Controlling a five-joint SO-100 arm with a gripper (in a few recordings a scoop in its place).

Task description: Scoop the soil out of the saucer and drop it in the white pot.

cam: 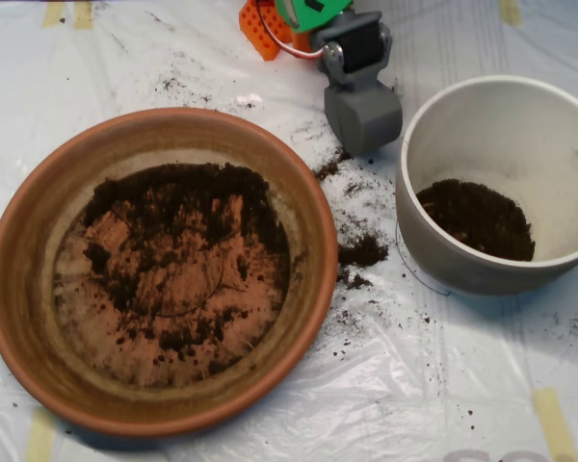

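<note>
Inside the white pot (506, 178), a dark heap of soil (477, 219) already lies against the lower left of its floor, so part of the job looks done. Left of the white pot sits the terracotta saucer (39, 318), and it holds a good deal more: a thin, patchy layer, thickest along the far edge of the saucer's floor, with bare orange showing through nearer the middle. I judge several more scoops are needed.

Just beyond the white pot's upper left rim hangs the grey scoop (364, 114), over the gap between pot and saucer. Whether its shells are parted or carrying anything I cannot tell.

Between the white pot and the saucer, spilled crumbs (363, 252) dot the plastic sheet (385, 404) covering the table. Nothing blocks the path between the two vessels.
</note>
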